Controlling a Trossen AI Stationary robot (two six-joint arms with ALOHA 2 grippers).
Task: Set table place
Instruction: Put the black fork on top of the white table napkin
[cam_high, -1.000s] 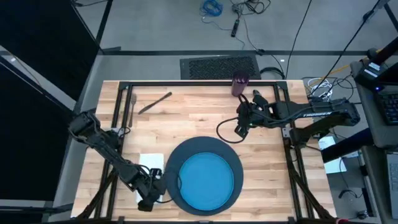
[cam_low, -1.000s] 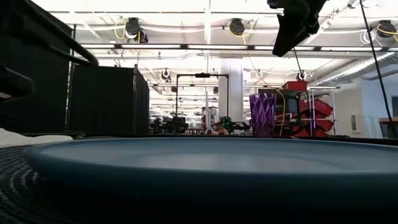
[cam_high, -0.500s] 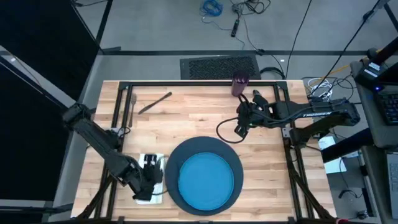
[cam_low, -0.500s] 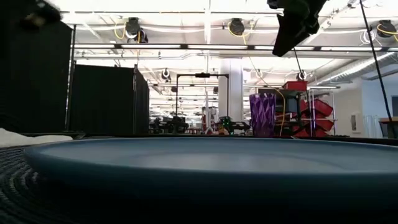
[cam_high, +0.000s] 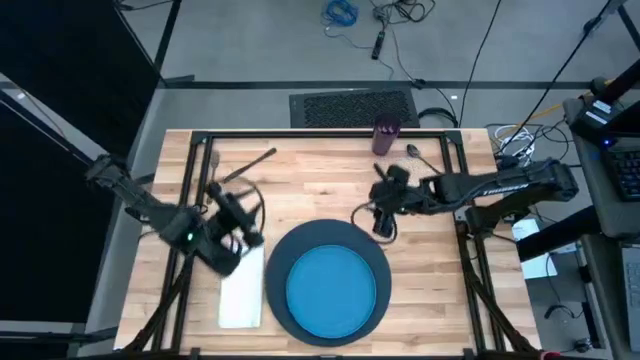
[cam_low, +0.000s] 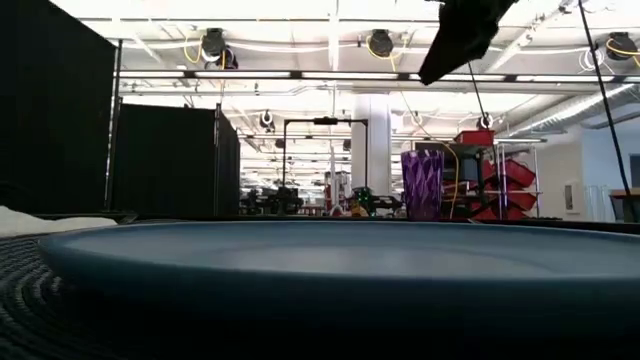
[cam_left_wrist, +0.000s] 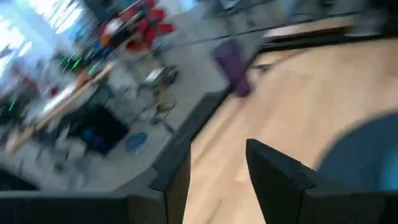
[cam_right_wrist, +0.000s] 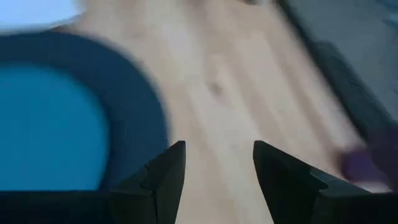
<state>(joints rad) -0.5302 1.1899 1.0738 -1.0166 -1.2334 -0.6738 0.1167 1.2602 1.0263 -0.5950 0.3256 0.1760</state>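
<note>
A bright blue plate (cam_high: 331, 291) sits on the dark navy disc (cam_high: 284, 246) near the table's front edge. Just left of the disc, a white napkin (cam_high: 242, 292) lies flat. Along the far side lie a fork (cam_high: 213, 165), a knife (cam_high: 252, 164) and a spoon (cam_high: 414, 154), and a purple cup (cam_high: 385, 135) stands upright there. My left gripper (cam_high: 243, 212) hovers open beyond the napkin's far end. My right gripper (cam_high: 384, 226) hangs open above the bare wood by the disc's far right rim.
The black metal frame (cam_high: 300, 133) runs around the tabletop. Bare planks (cam_high: 310, 190) lie between the disc and the cutlery at the far side. In the low view the plate's rim (cam_low: 330, 255) fills the foreground, with the cup (cam_low: 422, 185) behind it.
My left gripper has travelled from the napkin's near end over the napkin toward the far edge, leaving the napkin lying uncovered beside the disc. My right gripper has shifted a little toward the near edge, closer to the disc's rim.
</note>
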